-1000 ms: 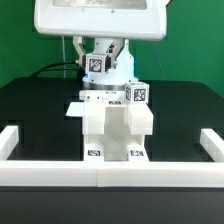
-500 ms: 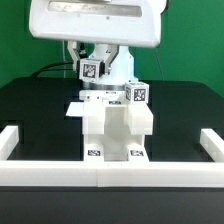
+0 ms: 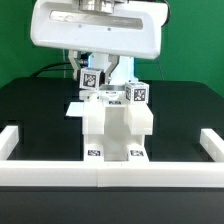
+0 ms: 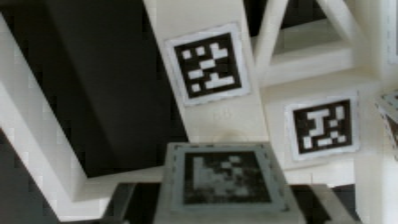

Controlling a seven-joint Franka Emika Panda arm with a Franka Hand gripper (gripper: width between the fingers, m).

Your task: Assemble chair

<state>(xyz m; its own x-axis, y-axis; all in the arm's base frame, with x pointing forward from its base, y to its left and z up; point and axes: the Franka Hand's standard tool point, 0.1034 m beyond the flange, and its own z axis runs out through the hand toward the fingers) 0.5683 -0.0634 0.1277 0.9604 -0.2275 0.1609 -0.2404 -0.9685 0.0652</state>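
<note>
The partly built white chair (image 3: 118, 125) stands mid-table against the front rail, with a tagged block (image 3: 139, 95) on top and tags low on its front. My gripper (image 3: 92, 62) hangs just behind its top at the exterior view's left, in view under the big white wrist housing (image 3: 98, 28). It is shut on a small white tagged chair piece (image 3: 91, 77), held just above the chair's top. In the wrist view that piece (image 4: 222, 178) sits between the dark fingers (image 4: 146, 198) of the gripper (image 4: 226, 200). White chair parts with two tags (image 4: 210, 62) lie beyond it.
A white rail (image 3: 110, 172) borders the black table (image 3: 35, 110) in front and turns up at both sides (image 3: 10, 140). A flat white sheet edge (image 3: 72, 110) shows beside the chair at the exterior view's left. A green wall stands behind.
The gripper and the tagged piece have moved down and a little to the exterior view's left, closer to the chair's top. The chair has not moved.
</note>
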